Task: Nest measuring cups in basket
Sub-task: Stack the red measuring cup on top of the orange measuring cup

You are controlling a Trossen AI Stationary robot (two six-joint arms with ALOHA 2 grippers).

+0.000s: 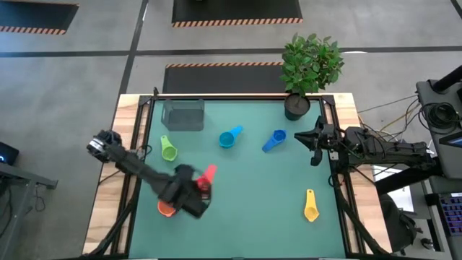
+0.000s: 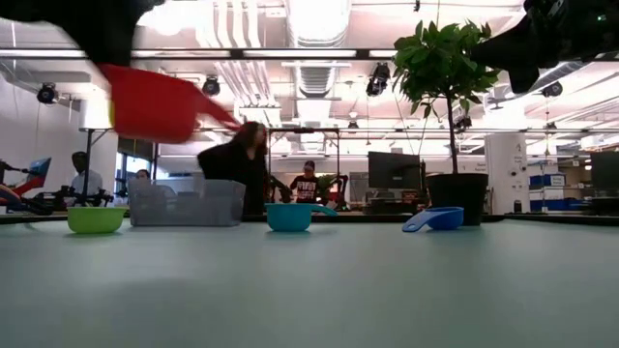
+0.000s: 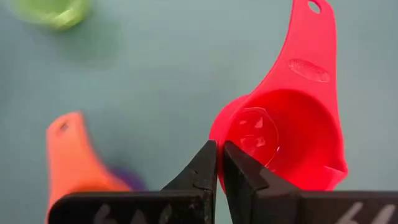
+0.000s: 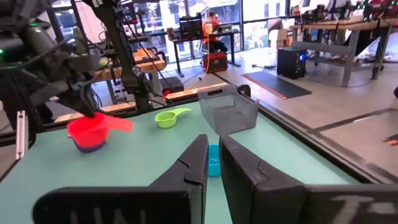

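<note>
My left gripper [image 1: 196, 193] is shut on a red measuring cup [image 3: 292, 137] and holds it above the near-left part of the green mat. Below it lies an orange cup [image 3: 71, 158] with a bit of a purple cup [image 3: 127, 182] showing against it. On the mat, bottoms down, rest a green cup [image 1: 168, 149], a light blue cup [image 1: 229, 137], a blue cup [image 1: 274, 140] and a yellow cup [image 1: 310, 206]. The grey see-through basket [image 1: 183, 114] stands at the far left. My right gripper [image 1: 315, 144] waits shut at the right edge, holding nothing. My left gripper pinches the red cup's rim [image 3: 215, 132] about a quarter turn from the handle, one finger inside the bowl [image 3: 244, 168] and one outside. The fingers come steeply from above. The cup hangs clear of the table, mouth up, its handle [image 3: 308, 56] pointing off to one side of the fingers.
A potted plant [image 1: 307, 72] stands at the far right corner, next to the right arm. A wooden frame [image 1: 130, 130] borders the mat. The middle and near right of the mat are bare apart from the yellow cup. People sit in the room beyond the table.
</note>
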